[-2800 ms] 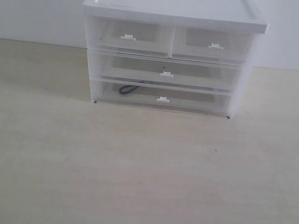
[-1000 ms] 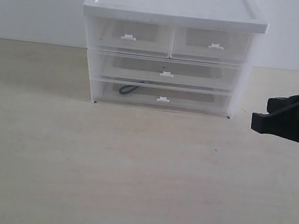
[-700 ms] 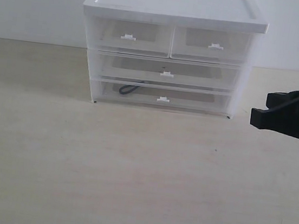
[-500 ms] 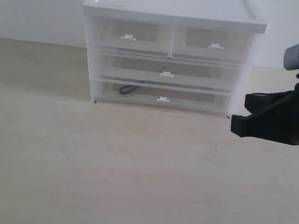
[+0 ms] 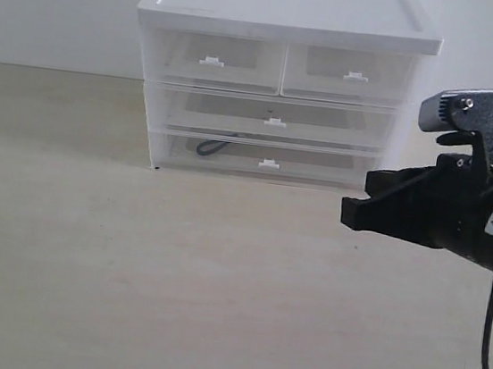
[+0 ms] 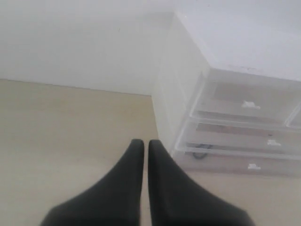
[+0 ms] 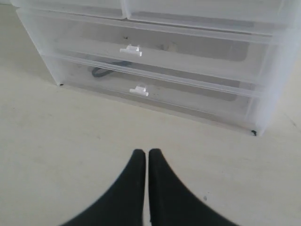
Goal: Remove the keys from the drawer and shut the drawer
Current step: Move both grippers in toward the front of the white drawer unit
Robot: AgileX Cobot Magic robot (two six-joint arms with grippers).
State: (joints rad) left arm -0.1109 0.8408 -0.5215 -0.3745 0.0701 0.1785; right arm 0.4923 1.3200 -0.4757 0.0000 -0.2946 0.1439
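Observation:
The drawer (image 5: 268, 158) is the lowest tier of a translucent white four-drawer unit, pushed in, with a small white tab handle (image 5: 269, 163). Through its front I see the dark strap loop of the keys (image 5: 212, 147) at its left end; it also shows in the right wrist view (image 7: 104, 70) and the left wrist view (image 6: 201, 151). My right gripper (image 5: 347, 212) (image 7: 145, 153) is shut and empty, well above the table in front of the unit's right corner. My left gripper (image 6: 142, 142) is shut and empty, off the unit's left side; the exterior view does not show it.
The drawer unit (image 5: 289, 19) stands at the back of a pale wooden table (image 5: 172, 274) against a white wall. A wide middle drawer (image 5: 275, 116) and two half-width top drawers (image 5: 212, 59) (image 5: 350, 74) are all shut.
My right arm has come into view from the right and moved leftward and slightly down toward the front of the unit. The drawers and keys have not moved.

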